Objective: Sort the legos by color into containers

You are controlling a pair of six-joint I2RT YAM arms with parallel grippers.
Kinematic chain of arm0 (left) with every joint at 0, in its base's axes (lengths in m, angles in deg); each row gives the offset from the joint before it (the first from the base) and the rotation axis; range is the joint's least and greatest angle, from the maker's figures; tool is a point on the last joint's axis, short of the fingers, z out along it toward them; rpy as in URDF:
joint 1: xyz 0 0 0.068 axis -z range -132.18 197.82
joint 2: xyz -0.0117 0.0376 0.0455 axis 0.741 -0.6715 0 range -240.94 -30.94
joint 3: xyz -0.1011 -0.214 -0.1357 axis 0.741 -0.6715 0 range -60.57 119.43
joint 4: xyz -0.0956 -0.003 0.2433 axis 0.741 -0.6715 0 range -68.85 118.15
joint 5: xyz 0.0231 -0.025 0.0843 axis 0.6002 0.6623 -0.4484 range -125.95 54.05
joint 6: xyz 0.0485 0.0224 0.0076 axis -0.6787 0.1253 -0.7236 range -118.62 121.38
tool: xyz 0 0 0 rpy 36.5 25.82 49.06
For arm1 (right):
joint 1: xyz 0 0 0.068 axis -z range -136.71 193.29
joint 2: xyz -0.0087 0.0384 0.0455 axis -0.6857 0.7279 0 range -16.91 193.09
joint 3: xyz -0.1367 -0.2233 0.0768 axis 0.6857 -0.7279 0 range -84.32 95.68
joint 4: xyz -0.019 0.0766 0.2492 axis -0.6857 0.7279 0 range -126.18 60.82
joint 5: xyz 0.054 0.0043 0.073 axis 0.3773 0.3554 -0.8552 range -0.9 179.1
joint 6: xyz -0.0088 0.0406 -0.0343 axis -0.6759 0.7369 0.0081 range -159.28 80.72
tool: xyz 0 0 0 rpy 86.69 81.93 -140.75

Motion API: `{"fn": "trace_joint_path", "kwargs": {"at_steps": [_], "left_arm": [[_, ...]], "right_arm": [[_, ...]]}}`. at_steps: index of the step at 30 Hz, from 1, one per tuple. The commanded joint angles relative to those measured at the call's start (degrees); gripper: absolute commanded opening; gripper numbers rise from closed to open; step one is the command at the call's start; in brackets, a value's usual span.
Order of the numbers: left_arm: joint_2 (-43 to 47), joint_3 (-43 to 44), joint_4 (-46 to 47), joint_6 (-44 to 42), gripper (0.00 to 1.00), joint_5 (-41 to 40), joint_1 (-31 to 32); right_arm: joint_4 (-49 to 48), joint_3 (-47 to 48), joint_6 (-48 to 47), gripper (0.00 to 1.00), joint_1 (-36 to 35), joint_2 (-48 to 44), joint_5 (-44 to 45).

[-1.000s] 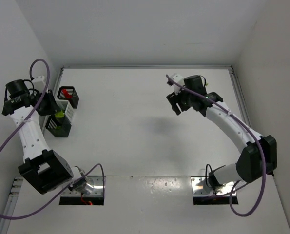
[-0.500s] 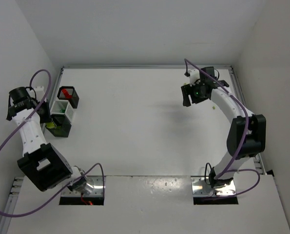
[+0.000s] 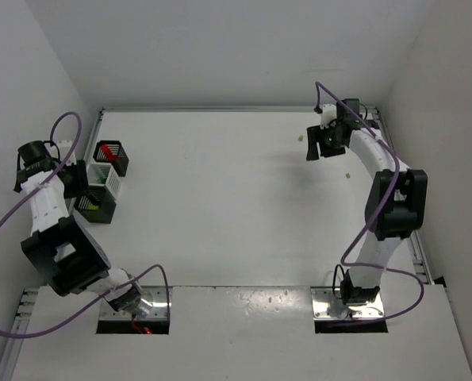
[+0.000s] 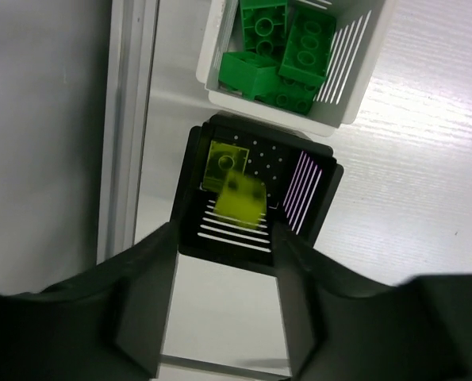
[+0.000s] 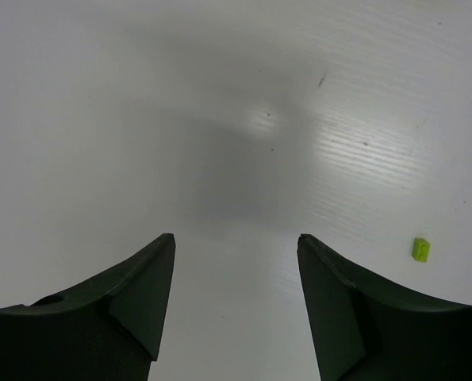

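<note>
In the left wrist view my left gripper (image 4: 224,238) stands open just above a black container (image 4: 189,190). One yellow-green lego (image 4: 218,163) lies inside it, and a second, blurred yellow-green lego (image 4: 244,199) is loose below the open jaws. The white container (image 4: 354,59) behind it holds several dark green legos (image 4: 287,48). From above, the left gripper (image 3: 75,186) is over the bins at the table's left edge, where another black container (image 3: 124,163) holds red legos (image 3: 109,152). My right gripper (image 3: 316,147) hovers open and empty at the far right; a small yellow-green lego (image 5: 420,248) lies to its right.
Two small yellow-green legos (image 3: 301,136) (image 3: 347,175) lie on the white table near the right gripper. A metal rail (image 4: 128,119) runs along the table's left edge beside the bins. White walls enclose the table on three sides.
My left gripper has opened and let go of the yellow-green lego over the black container. The right arm has swung toward the far right corner.
</note>
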Motion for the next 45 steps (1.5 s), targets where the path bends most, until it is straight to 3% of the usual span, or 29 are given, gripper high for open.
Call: {"fn": "trace_joint_path", "kwargs": {"at_steps": [1,4,7,10,13,19,26,40,45], "left_arm": [[0.24,0.33,2.27,0.54,0.60,1.91,-0.12],[0.24,1.46,2.88,0.54,0.72,2.62,0.41],[1.37,3.48,2.27,0.54,0.72,5.24,0.41],[5.50,5.68,1.74,1.33,0.72,10.52,0.41],[9.02,9.01,0.60,2.91,0.72,12.90,4.70],[10.26,12.28,-2.03,6.87,0.72,15.18,8.32],[6.57,15.00,-4.58,9.95,0.72,18.00,8.85],[5.34,16.84,-6.34,12.15,0.72,19.23,9.38],[4.81,17.99,-6.96,12.67,0.72,19.23,9.38]], "right_arm": [[-0.16,6.65,2.30,0.63,1.96,2.85,0.66],[-0.68,11.74,2.92,0.63,3.10,6.28,2.25],[-0.69,19.74,2.92,0.63,3.72,11.81,3.73],[3.34,34.40,2.40,0.62,4.33,22.16,4.88],[7.49,48.40,0.64,0.62,4.86,31.59,5.41],[4.94,50.71,-1.65,0.76,4.86,36.95,4.54],[3.01,54.31,-5.33,0.81,4.86,41.70,0.84],[-1.57,51.67,-9.74,0.81,4.86,46.62,2.24],[-2.09,52.37,-10.27,0.74,4.86,47.68,2.25]]}}
